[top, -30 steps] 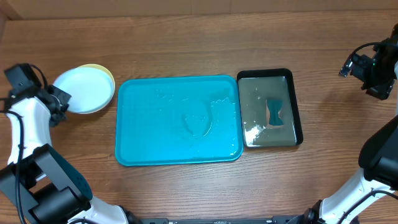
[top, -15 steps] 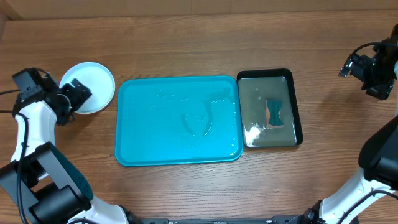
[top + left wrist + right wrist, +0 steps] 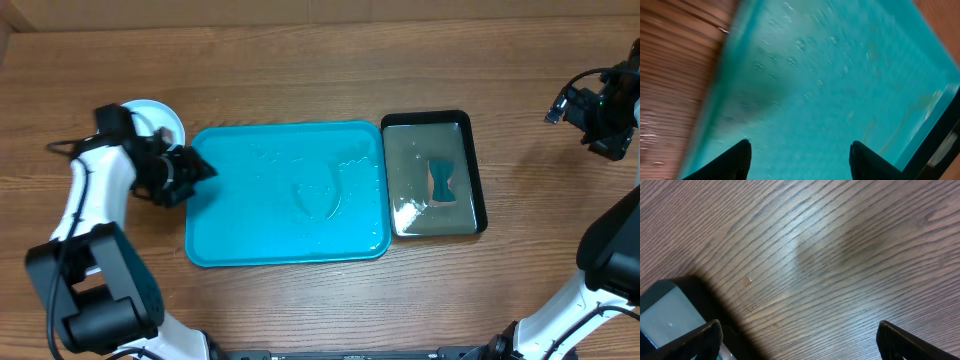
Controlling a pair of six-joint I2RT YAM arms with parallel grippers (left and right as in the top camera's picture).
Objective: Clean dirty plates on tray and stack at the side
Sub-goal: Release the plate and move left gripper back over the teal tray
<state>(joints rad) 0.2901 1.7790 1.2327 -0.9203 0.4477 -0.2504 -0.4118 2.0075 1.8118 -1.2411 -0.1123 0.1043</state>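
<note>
- The left fingers [image 3: 735, 162] are held spread and empty over the tray [image 3: 285, 200], just inside its left rim.
- The plates [image 3: 160, 115], white one uppermost, are set on the counter [image 3: 300, 60] behind them.
- The right fingers [image 3: 700, 340], also spread, are far off.

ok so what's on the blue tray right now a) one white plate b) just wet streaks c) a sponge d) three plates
b: the tray shows only wet streaks on its bare floor, and the white plate sits off its left end.
</note>
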